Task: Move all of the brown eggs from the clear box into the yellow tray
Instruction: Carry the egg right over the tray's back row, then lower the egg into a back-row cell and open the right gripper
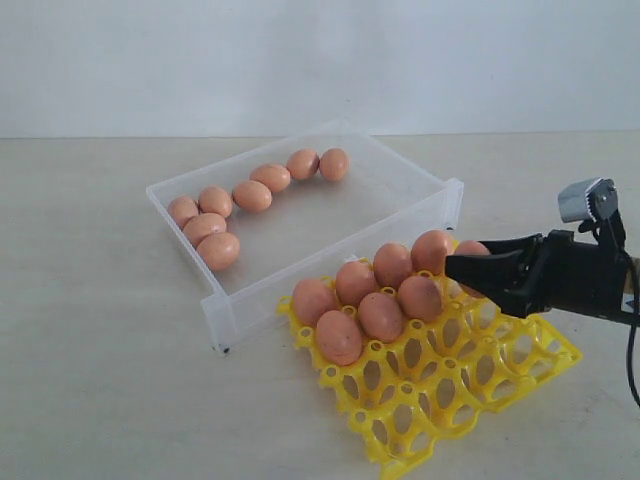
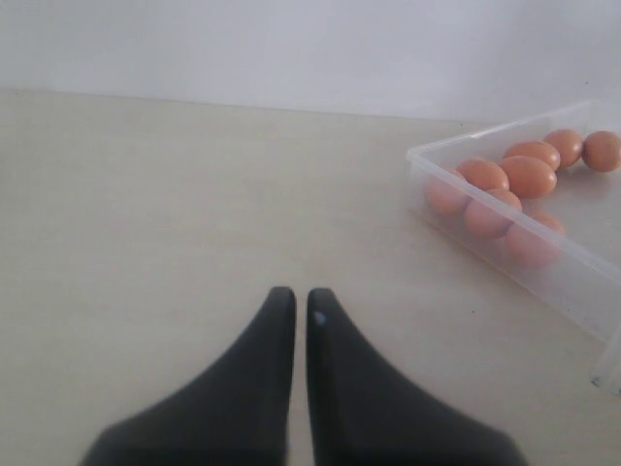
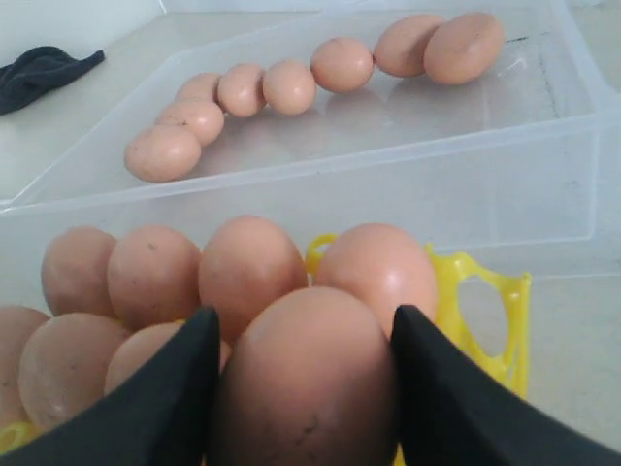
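Note:
My right gripper (image 1: 462, 268) is shut on a brown egg (image 3: 310, 379), held between both black fingers over the far right part of the yellow tray (image 1: 520, 370). Several brown eggs (image 1: 380, 315) sit in the tray's cups nearest the clear box (image 1: 300, 250), just ahead of the held egg. Several more brown eggs (image 1: 252, 195) lie in a curved row along the box's far side. My left gripper (image 2: 300, 293) is shut on nothing, above bare table, with a corner of the clear box (image 2: 543, 262) off to one side. It does not show in the exterior view.
The box stands against the tray's far edge, its near wall (image 3: 388, 204) rising right behind the tray's eggs. The tray's near and right cups (image 1: 440, 400) hold nothing. My left gripper is above the table beyond the box. Pale tabletop surrounds everything.

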